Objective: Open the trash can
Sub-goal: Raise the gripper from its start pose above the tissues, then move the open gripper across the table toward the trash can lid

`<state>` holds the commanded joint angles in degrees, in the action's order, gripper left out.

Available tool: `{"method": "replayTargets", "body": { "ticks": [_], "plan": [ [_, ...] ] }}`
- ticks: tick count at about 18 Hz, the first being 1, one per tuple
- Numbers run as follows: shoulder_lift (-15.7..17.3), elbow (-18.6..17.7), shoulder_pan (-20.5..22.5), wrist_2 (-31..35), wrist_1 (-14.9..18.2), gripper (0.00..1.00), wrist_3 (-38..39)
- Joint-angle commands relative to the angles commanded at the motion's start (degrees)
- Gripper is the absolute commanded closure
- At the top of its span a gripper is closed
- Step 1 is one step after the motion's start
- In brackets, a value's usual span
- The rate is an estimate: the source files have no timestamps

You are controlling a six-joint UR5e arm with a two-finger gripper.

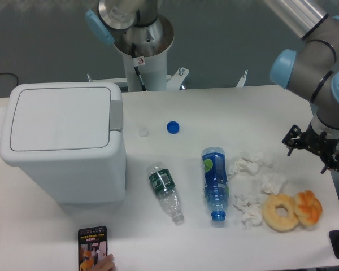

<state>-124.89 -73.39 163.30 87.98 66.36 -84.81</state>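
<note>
While the large boxy white plastic trash can (pixel 65 147) sits at nine o'clock on the white table (pixel 226 110) with its flat hinged lid (pixel 61 117) down, your two-finger gripper (pixel 315 148) hangs well apart from it at three o'clock, above the table's right edge. The fingers stand wide open; they hold nothing that can be seen. Your target is the grey push-button tab (pixel 116 115) on the lid's right edge, the side facing the arm. Carry the gripper high toward nine o'clock so it clears the clutter between: the crumpled white tissues (pixel 251 183), the blue-labelled clear plastic bottle (pixel 215 182) and the green-labelled clear plastic bottle (pixel 165 192), both lying on their sides, and the small blue bottle cap (pixel 173 127) near the bin. A ring doughnut (pixel 280 212) and an orange pastry (pixel 308 207) lie at four o'clock, out of that path. Bring the fingers narrow so they act as one blunt tip, come straight down on the tab's middle, and press gently; a slanted push will probably shove the light bin sideways instead of releasing the lid. Mind the phone and fingertip (pixel 94 254) at seven o'clock.
</note>
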Motion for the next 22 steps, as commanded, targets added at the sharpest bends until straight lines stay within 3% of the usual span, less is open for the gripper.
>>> {"method": "replayTargets", "body": {
  "ticks": [7,11,13,17,22],
  "plan": [
    [0.4,-0.4,-0.2,0.1,0.2,0.0,-1.1],
    [4.4,-7.6,1.7,-1.0,-1.7,0.0,0.6],
    [6.1,-8.3,1.8,-2.8,-1.5,0.0,3.7],
    [11.1,-8.4,0.6,-3.8,3.5,0.0,9.7],
    [17.0,-8.3,-4.6,-4.9,10.6,0.0,16.8]
  ]
}}
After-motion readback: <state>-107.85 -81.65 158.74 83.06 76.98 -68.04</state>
